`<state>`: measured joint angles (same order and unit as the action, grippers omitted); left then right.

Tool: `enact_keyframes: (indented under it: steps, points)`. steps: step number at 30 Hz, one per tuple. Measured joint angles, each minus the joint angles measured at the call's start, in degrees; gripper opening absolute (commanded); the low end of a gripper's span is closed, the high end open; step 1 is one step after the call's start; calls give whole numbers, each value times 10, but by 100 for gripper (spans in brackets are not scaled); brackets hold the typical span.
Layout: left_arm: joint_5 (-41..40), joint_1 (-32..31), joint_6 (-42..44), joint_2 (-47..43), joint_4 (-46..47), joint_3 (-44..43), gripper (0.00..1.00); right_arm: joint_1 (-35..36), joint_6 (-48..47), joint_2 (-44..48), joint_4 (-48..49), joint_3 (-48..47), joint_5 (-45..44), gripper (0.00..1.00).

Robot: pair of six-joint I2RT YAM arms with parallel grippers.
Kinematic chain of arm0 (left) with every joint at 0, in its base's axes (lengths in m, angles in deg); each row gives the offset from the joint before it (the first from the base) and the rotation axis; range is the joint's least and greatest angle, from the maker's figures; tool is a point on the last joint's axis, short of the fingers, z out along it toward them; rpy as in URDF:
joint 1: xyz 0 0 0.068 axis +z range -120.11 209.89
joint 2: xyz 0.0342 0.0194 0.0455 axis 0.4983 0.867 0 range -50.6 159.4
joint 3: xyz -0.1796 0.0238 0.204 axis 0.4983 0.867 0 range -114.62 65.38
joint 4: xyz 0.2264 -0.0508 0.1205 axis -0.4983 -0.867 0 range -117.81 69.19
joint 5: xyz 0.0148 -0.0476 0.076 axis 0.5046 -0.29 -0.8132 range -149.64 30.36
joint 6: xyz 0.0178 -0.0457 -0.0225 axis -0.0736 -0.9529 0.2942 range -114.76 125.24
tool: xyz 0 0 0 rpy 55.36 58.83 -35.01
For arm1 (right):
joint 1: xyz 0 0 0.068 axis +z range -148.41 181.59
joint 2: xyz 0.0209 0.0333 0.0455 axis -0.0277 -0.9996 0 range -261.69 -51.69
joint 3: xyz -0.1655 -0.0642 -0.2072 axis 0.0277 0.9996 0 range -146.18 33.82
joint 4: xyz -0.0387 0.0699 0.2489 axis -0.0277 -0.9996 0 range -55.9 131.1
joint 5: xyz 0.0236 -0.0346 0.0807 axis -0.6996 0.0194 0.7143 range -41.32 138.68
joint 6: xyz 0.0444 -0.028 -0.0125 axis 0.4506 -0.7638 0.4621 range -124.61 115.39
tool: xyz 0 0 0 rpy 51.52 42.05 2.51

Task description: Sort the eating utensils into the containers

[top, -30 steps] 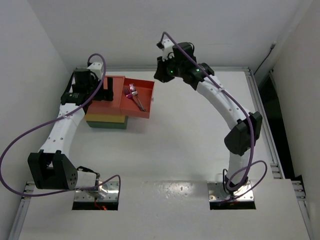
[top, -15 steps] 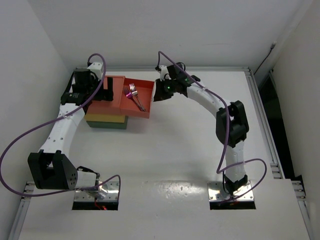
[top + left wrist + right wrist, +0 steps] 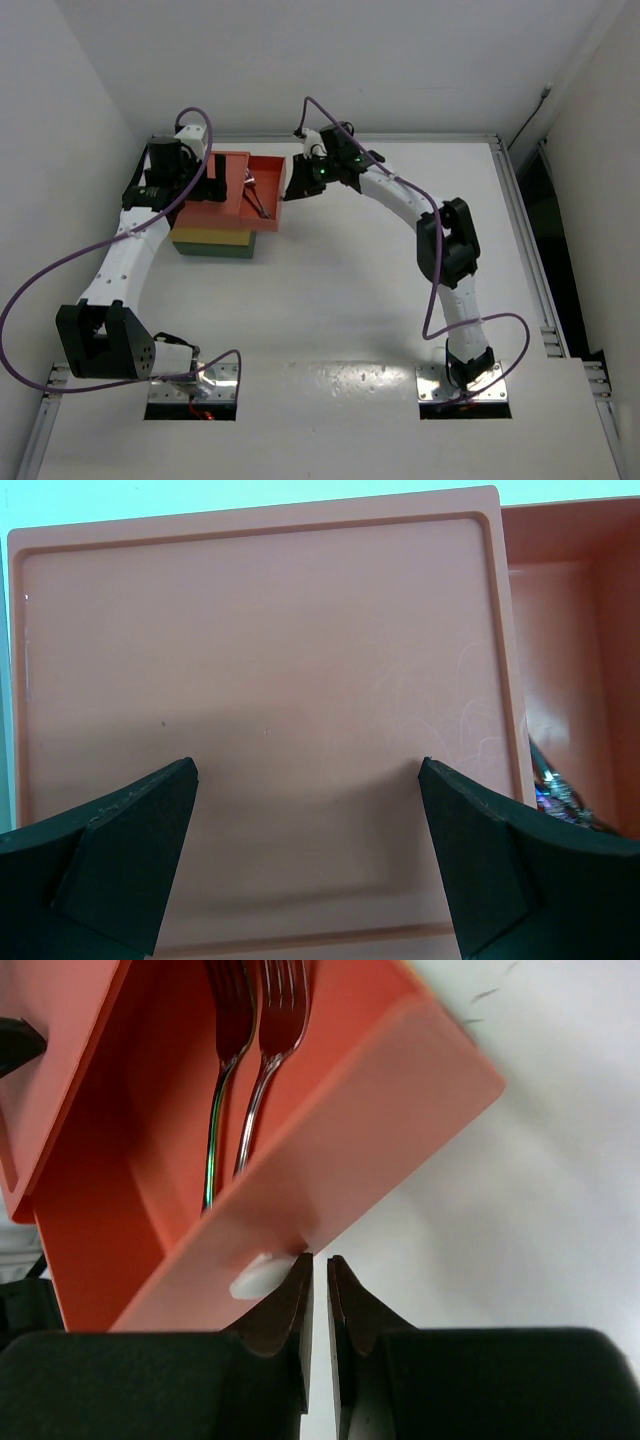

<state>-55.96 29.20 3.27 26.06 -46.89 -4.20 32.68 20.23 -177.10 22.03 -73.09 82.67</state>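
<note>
From up here I see the white table [image 3: 340, 300] with both arms reaching to its far left corner: the left arm [image 3: 125, 250] runs up along the left wall, and the right arm [image 3: 440, 240] bends in a long arc from the near right across to the far left. The block [image 3: 210, 243] sits in that corner, red-orange on top, with yellow and dark green layers showing at its near side. Its red-orange drawer [image 3: 270, 170] stands out to the right, open to the camera, set at a slight angle to the block. On my left wrist feed the left gripper [image 3: 308, 770] is spread wide over the flat red-orange top of the block, one dark finger [image 3: 130, 840] at each side of the frame and nothing between them; I cannot tell whether it touches the top. On my right wrist feed the right gripper [image 3: 320, 1265] is at the drawer's outer front wall, jaws drawn together to a thin sliver with only white table showing through the gap, gripping nothing that I can see. Two forks [image 3: 232, 1010] lie side by side inside the drawer, thin dark shiny handles running toward the front wall, tines pointing away from it. A small white knob [image 3: 258, 1276] sits on the front wall, just beside the tip of one finger and partly hidden by it.
</note>
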Motion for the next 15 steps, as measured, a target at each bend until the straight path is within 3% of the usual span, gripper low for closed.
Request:
enact_keyframes:
  steps: [15]
  points:
    - [1,0,3,0,18,8,100,47,130,-81,144,-26,92,14]
